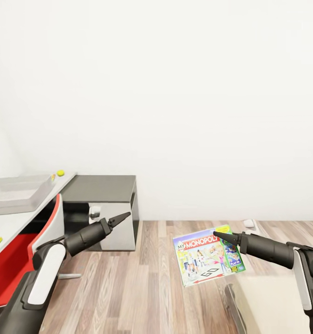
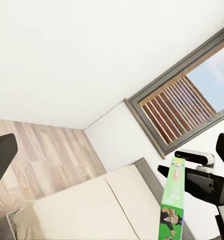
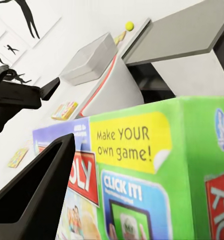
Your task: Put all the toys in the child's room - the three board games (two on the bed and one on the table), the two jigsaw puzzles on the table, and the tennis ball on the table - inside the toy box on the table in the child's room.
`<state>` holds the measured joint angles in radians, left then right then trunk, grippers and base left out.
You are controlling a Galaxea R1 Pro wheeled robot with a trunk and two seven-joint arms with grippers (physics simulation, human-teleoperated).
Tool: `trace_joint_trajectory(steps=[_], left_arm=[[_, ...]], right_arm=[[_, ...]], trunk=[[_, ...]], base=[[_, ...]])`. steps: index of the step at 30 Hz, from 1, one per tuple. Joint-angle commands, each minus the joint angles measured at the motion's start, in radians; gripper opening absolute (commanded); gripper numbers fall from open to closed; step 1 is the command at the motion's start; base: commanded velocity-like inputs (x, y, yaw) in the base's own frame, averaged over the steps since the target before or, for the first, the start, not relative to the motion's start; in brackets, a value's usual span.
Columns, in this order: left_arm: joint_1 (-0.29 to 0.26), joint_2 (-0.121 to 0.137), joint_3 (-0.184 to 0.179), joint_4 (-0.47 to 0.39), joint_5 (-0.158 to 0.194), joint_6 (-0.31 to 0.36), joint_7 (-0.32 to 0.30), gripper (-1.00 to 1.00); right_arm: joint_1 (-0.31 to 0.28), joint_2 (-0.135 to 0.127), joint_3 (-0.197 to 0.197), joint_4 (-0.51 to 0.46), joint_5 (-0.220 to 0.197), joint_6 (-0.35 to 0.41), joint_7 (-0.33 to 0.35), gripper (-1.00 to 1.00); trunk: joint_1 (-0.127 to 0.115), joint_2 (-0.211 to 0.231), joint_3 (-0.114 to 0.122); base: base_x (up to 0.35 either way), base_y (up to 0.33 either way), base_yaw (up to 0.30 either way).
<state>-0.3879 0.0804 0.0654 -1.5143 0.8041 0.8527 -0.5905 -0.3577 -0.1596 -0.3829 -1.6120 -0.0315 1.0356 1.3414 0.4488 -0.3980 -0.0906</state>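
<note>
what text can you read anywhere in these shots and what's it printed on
"MY MONOPOLY": front of the board game box held in the right tool, head view.
"Make YOUR own game!": yellow sticker panel on the same box, right wrist view.
"CLICK IT!": blue panel below that sticker.
"OLY": red logo band, cut off by a finger.
"PLAY IT!": small panel on the box, head view, barely legible.
Other small print on the box: too blurred to read.

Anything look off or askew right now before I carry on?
Only the Monopoly board game: it hangs tilted over the wood floor, pinched at one upper corner by the right hand. The toy box and tennis ball sit normally on the table.
</note>
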Motion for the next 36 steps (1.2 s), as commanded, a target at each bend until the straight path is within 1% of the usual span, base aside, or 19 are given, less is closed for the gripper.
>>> trace_joint_trajectory(steps=[1,12,16,22,36], left_arm=[[-0.001,0.0,0.001,0.0,0.001,0.006,-0.002,1.0],[-0.006,-0.001,-0.002,0.004,0.0,0.006,-0.002,1.0],[-0.006,-0.001,-0.002,0.005,0.001,0.006,-0.002,1.0],[-0.006,-0.002,-0.002,0.004,0.002,0.006,-0.002,1.0],[-0.006,-0.005,-0.004,0.003,0.003,0.006,-0.002,1.0]], right_arm=[[-0.001,0.0,0.0,0.0,-0.005,0.012,0.002,-1.0],[0.001,0.0,-0.001,0.0,-0.005,0.012,0.001,-1.0],[0.0,0.0,-0.001,0.0,-0.005,0.012,0.001,-1.0],[0.0,0.0,-0.001,0.0,-0.005,0.012,0.001,-1.0],[-0.005,-0.006,-0.005,0.0,-0.005,0.012,0.001,-1.0]], trunk=[[0.001,-0.002,-0.002],[0.001,-0.002,-0.002],[0.001,-0.002,-0.002],[0.001,-0.002,-0.002],[0.001,-0.002,-0.002]], base=[[0.338,0.0,0.0],[0.338,0.0,0.004],[0.338,0.0,0.104],[0.338,0.0,0.203],[0.338,0.0,0.267]])
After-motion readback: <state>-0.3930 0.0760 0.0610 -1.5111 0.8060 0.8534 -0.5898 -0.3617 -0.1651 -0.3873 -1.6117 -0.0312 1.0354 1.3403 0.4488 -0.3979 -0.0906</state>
